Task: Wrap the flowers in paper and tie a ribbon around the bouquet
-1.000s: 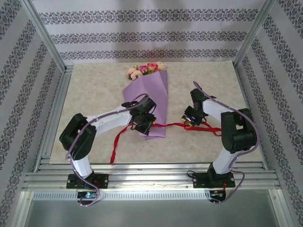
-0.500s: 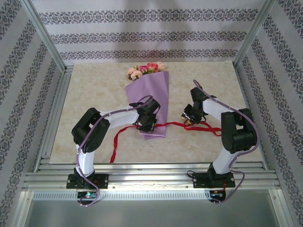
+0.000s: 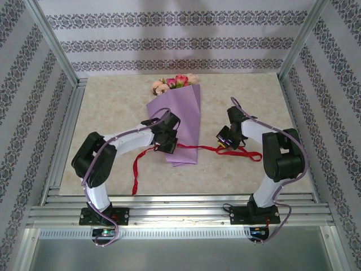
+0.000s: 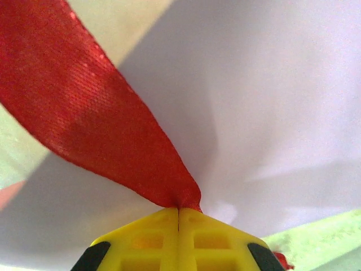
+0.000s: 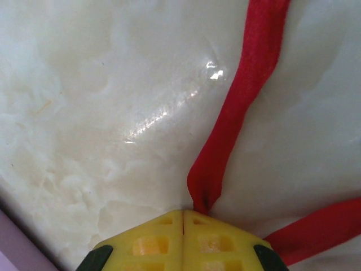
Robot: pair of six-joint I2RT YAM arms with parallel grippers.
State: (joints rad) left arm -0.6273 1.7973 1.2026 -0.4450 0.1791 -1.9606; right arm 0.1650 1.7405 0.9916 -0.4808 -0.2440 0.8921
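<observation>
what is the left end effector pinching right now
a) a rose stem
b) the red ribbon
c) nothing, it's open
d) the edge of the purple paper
b, the left wrist view shows the left end effector shut on the red ribbon, just above the purple paper.

Lilac-purple paper cone; pink, peach and magenta rose heads; bright red narrow ribbon; cream marbled tabletop; white walls banded with grey damask stripes.

The ribbon is finely woven cloth, the paper smooth and matt, the table glossy and marbled.
</observation>
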